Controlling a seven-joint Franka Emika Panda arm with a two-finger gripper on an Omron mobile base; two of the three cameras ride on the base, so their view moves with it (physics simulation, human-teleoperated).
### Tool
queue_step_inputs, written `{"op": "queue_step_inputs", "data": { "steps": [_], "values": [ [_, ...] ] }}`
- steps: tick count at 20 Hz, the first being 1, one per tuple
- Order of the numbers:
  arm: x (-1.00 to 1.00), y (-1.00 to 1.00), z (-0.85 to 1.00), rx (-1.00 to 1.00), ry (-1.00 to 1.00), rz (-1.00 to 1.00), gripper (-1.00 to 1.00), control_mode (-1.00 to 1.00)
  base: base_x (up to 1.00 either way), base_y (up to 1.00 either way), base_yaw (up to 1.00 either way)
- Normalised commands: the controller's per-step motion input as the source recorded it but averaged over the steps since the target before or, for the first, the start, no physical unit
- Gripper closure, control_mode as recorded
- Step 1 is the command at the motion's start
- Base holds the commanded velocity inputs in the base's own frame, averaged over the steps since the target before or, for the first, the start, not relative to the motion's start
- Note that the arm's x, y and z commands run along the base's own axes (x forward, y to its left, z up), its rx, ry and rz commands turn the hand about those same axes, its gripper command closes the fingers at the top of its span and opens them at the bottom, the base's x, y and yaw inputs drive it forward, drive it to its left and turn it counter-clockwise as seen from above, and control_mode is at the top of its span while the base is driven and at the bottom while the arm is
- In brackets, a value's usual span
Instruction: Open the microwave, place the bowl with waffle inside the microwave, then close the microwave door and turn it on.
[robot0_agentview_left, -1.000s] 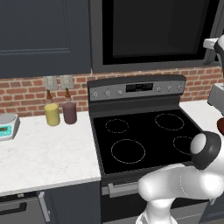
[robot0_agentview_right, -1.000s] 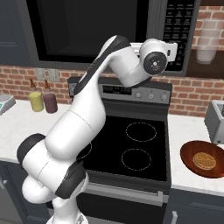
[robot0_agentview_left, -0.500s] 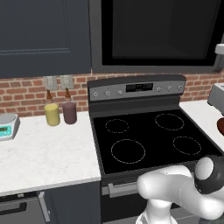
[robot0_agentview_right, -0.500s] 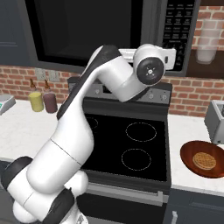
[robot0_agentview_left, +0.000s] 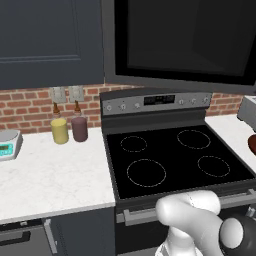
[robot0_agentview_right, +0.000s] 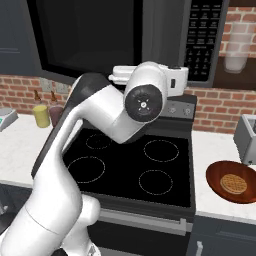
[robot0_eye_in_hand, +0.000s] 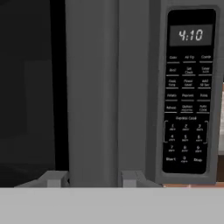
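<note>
While the arm reaches up from the base, the claw sits right in front of the microwave, its two fingertips poking up at the bottom of the hand view with a gap between them. Jaws are partly apart, the grey vertical strip of the microwave door handle between them, contact cannot be told. Black door glass lies to the claw's left, keypad panel with the clock reading 4:10 to its right. Door looks slightly swung out at its right edge in the right base view, hard to be sure. Bowl with a waffle in it rests on the white counter, well below the claw and off to its right, just beside the stove. A toaster stands behind the bowl. Far to the claw's left and low, a yellow bottle and purple bottle stand side by side, with a small scale farther left.
</note>
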Motion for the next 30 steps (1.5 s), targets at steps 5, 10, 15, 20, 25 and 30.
{"op": "queue_step_inputs", "data": {
  "steps": [5, 10, 15, 20, 25, 30],
  "values": [
    [-1.00, 0.06, 0.00, 0.00, 0.01, 0.00, 1.00, -1.00, 0.00, 0.00, 0.00],
    [-1.00, 0.07, 0.00, 0.00, 0.03, 0.00, 1.00, -1.00, 0.00, 0.00, 0.00],
    [-1.00, 0.06, -0.01, 0.00, 0.06, 0.00, 1.00, -1.00, 0.00, 0.00, 0.00],
    [-0.93, 0.07, 0.00, 0.00, 0.08, 0.00, 1.00, -1.00, 0.00, 0.00, 0.00],
    [-0.66, 0.13, 0.00, -0.03, 0.07, 0.00, 1.00, -1.00, 0.00, 0.00, 0.00],
    [-0.12, 0.03, 0.00, 0.00, 0.01, 0.00, 1.00, -1.00, 0.00, 0.00, 0.00]
  ]
}}
